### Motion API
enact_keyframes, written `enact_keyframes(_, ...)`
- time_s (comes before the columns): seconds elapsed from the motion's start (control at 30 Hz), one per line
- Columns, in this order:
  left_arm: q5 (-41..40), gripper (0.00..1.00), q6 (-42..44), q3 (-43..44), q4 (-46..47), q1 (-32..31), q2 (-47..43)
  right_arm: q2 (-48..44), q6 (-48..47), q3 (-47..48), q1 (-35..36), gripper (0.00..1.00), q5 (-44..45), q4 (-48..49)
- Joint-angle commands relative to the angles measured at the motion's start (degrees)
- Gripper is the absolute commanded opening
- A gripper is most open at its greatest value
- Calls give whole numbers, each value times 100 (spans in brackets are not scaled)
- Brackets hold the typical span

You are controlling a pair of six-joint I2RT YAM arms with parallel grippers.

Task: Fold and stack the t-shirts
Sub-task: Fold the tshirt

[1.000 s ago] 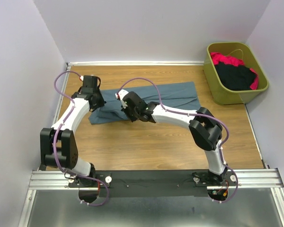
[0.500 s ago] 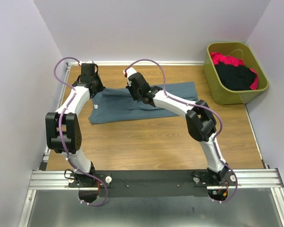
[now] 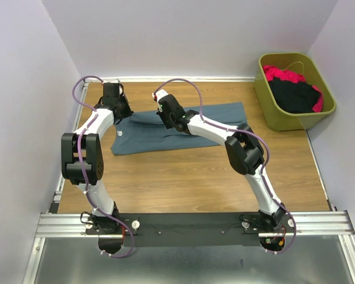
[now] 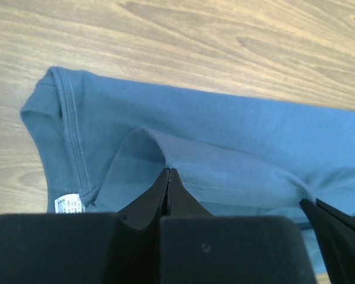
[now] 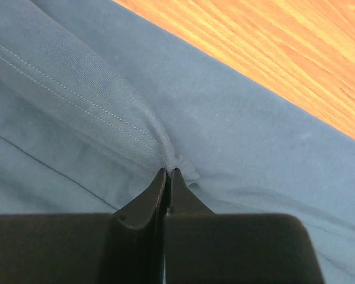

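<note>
A slate-blue t-shirt (image 3: 219, 118) lies partly folded across the far middle of the table, with its white neck label (image 4: 69, 204) in the left wrist view. My left gripper (image 3: 120, 112) is shut on a fold of the shirt's hem (image 4: 225, 177) at its far left end. My right gripper (image 3: 165, 115) is shut on a pinched fold of the same shirt (image 5: 236, 136) near its far edge, left of centre. A black t-shirt (image 3: 294, 94) and a red-pink t-shirt (image 3: 282, 74) lie in the bin.
An olive-green plastic bin (image 3: 284, 121) stands at the far right corner. Pale walls close in the table on the left, back and right. Bare wooden tabletop (image 3: 183, 177) lies between the shirt and the arm bases.
Both grippers have moved toward the far edge, drawing the shirt's held fold with them. The shirt lies about as wide as before, and both arms reach further out.
</note>
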Motion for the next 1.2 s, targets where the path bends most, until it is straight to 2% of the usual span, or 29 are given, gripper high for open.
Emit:
enact_keyframes(0.0, 170, 0, 32, -172, 139, 121, 62, 25, -19, 84, -10, 7, -233, -15)
enact_keyframes(0.5, 65, 0, 110, -129, -90, 121, 527, -81, 183, -303, -10, 8, -682, -42)
enact_keyframes(0.57, 65, 0, 128, -138, -55, 121, 580, -63, 192, -303, -10, 15, -647, -59)
enact_keyframes(0.67, 48, 6, 137, -155, -108, 121, 642, -195, 227, -294, -10, 29, -603, -68)
enact_keyframes(0.7, -13, 14, 137, -164, -116, 121, 599, -247, 227, -294, -10, 35, -585, -85)
enact_keyframes(0.77, -67, 19, 146, -147, -213, 121, 511, -467, 227, -346, -10, 39, -515, -94)
enact_keyframes(0.93, -409, 44, 49, -312, -354, 121, -174, -1091, 306, -785, -19, 39, -391, -103)
enact_keyframes(1.07, -690, 45, -21, -751, -450, 121, -902, -1731, 561, -1548, -19, 39, -585, -129)
enact_keyframes(1.17, -700, 35, -83, -1331, -311, 121, -1212, -1970, 833, -2032, -10, 37, -708, -129)
